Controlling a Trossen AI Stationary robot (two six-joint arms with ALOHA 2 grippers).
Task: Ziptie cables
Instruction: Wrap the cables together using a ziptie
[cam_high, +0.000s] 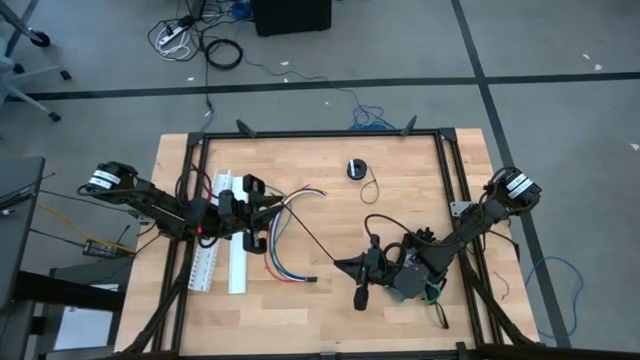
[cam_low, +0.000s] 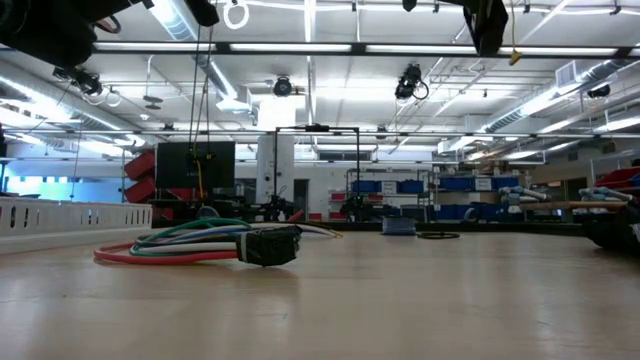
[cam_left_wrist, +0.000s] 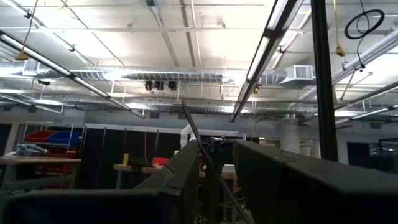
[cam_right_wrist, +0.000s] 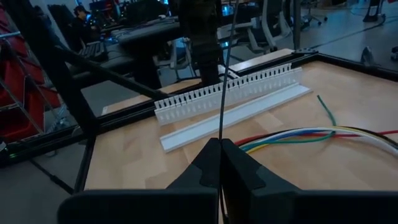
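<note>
Pale wooden tabletop, black frame rim; workshop hall beyond. Coloured cables left-centre beside white slotted channel. Right gripper pinched on thin black ziptie; left gripper part-closed on ziptie's other end. Far edge clear.

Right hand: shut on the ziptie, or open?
Shut on the ziptie: the right hand has its fingers pressed together with the thin black strip rising from between them.

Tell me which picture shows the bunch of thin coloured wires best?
The high view is best: the bunch of thin coloured wires lies whole on the wooden table, curving from beside the left gripper. The low view shows it edge-on, the right wrist view only one stretch, and the left wrist view none.
</note>
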